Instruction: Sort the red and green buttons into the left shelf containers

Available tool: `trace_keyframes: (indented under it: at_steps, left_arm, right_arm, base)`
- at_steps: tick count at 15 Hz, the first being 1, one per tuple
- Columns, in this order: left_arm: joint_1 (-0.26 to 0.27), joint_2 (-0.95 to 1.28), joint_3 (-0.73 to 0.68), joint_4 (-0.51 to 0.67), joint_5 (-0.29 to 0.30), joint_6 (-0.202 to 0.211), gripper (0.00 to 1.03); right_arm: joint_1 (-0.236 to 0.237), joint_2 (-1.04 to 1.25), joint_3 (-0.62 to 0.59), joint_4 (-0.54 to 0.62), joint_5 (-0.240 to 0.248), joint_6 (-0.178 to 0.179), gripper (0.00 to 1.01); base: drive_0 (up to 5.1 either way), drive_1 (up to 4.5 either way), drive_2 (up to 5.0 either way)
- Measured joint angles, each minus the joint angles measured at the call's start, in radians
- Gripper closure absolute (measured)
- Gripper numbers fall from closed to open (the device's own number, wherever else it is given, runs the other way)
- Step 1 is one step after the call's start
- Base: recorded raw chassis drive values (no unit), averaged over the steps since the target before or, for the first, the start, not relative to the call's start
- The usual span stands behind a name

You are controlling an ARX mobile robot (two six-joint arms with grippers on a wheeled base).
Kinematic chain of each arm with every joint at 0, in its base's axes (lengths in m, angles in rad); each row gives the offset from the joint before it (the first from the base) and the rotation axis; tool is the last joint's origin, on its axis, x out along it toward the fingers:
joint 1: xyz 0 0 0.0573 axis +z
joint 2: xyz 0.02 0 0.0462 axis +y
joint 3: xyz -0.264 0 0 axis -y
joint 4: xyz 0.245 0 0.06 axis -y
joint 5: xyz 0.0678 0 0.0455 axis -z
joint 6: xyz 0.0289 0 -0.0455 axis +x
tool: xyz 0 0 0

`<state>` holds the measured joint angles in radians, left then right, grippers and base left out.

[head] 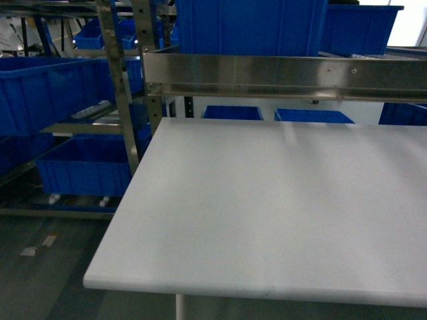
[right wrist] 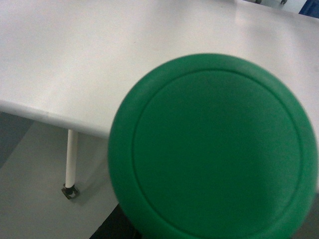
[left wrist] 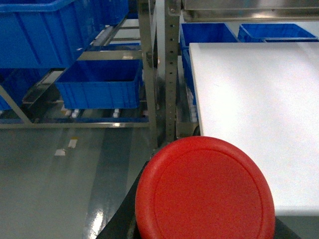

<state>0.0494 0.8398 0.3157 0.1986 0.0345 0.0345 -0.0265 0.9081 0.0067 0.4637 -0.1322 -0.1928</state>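
A: Head view. The white table [head: 280, 207] fills the middle and right. Left of the table stands a metal shelf rack [head: 123, 87] carrying large deep blue bins [head: 47, 90], one on an upper level and another [head: 83, 167] lower down near the floor. Behind the table runs a steel rail [head: 287, 77], with further blue bins [head: 250, 27] above it and behind it. Neither arm shows in this view.

B: And the buttons?

A: Left wrist view. A round red cap [left wrist: 204, 191] fills the lower middle, close to the lens, beside the table's left edge and over the grey floor [left wrist: 65, 174]. Dark parts flank the cap at the bottom of the frame. The left gripper's fingers do not show clearly, so its opening cannot be told, nor whether it grips the red button.

B: The other arm?

A: Right wrist view. A round green cap [right wrist: 214, 147] fills the lower right, close to the lens, in front of the table's near edge; a white table leg [right wrist: 71, 159] stands below that edge. The right gripper itself is hidden behind the cap, so its opening and grip cannot be told.

B: The bins relative to the table?

A: In the left wrist view they sit on the rack left of the table [left wrist: 259, 114], well apart from the red cap.
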Motion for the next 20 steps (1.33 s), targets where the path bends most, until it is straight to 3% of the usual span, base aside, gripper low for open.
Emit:
trace_keyframes:
  at_steps: [20]
  left_arm:
    - [0.002, -0.002, 0.0, 0.0, -0.001, 0.0, 0.79]
  right_arm:
    - [0.0, 0.0, 0.0, 0.001, 0.0, 0.0, 0.75]
  base:
    - [-5.0, 2.39, 2.4]
